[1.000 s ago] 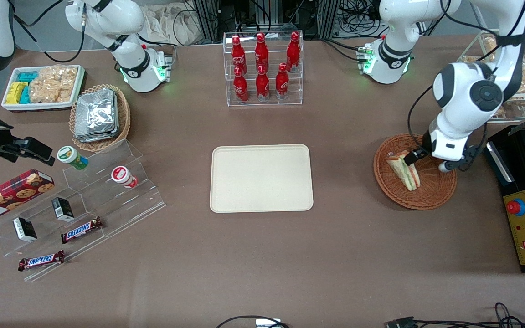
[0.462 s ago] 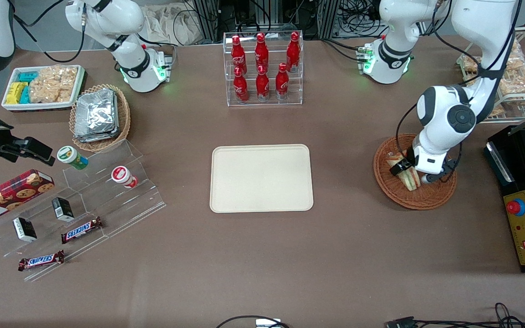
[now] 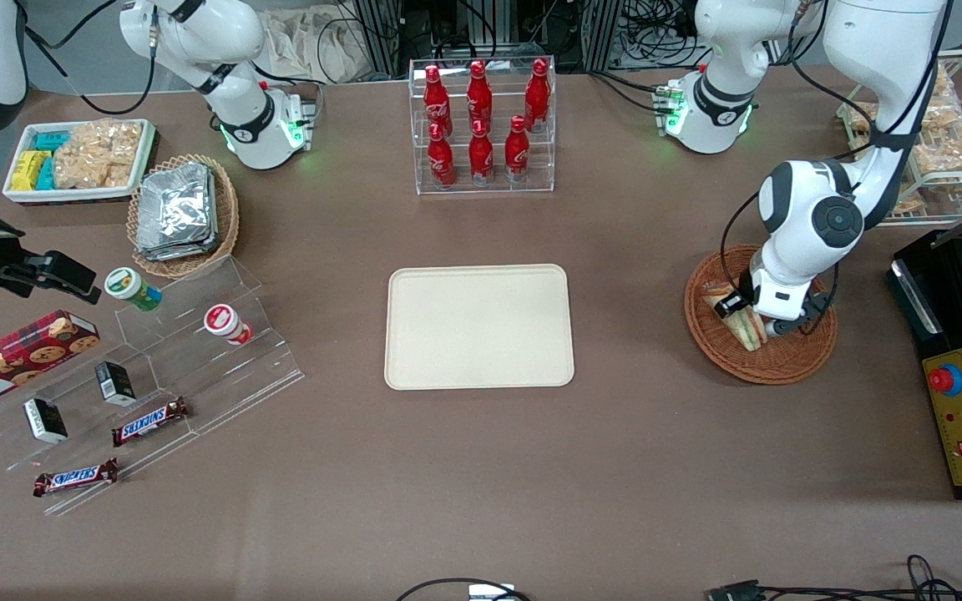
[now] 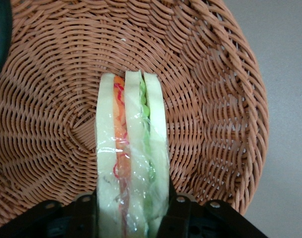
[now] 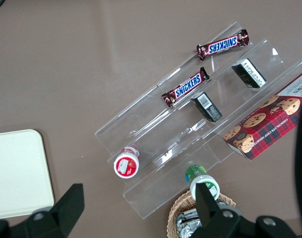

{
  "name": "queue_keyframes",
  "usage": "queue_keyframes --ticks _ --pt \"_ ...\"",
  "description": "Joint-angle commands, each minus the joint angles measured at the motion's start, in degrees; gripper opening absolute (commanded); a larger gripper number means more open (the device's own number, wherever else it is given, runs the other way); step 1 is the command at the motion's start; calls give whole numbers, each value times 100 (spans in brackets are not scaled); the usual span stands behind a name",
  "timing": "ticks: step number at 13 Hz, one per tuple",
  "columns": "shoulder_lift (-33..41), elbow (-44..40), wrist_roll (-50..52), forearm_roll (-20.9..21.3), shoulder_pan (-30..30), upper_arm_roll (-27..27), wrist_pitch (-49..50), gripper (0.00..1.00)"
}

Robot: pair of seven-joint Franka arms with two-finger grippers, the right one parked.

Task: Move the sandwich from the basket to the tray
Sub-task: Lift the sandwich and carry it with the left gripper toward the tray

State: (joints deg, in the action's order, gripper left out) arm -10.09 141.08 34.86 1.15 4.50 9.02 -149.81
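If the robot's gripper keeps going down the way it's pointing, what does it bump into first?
Probably the sandwich: the gripper points down with a finger on each side of it. Below it lies only the basket floor.

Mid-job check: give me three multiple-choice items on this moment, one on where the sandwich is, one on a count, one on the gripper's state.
1. Where is the sandwich?
A. On the tray
B. In the brown wicker basket
C. On the bare table

2. How many red bottles stand in the clear rack?
A. Four
B. Six
C. Eight

3. What is the left gripper doing?
A. Hanging open above the tray
B. Shut on a foil packet
C. Down in the basket with a finger on each side of the sandwich

Answers:
1. B: the wrist view shows the wrapped wedge lying on the weave of the basket, and the tray holds nothing.
2. B: three red bottles in the upper row, three in the lower.
3. C: the fingers sit against the sandwich's two bread faces, which still rests in the basket.
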Motion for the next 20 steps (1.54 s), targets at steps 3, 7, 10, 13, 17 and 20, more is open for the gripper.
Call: queue_keyframes --ticks 3,7,10,13,17,20 --pt "909 -89 39 78 -228 12 1160 13" --pt "1694 -1446 -399 193 -326 293 3750 15" --pt "1511 -3327 -1187 149 -519 355 5589 19" --pt "1230 -4700 -1561 70 -555 793 6393 21" --pt "423 -6178 -1080 70 -555 1987 6895 22" --pt "-499 -7004 245 122 -555 2857 6860 22"
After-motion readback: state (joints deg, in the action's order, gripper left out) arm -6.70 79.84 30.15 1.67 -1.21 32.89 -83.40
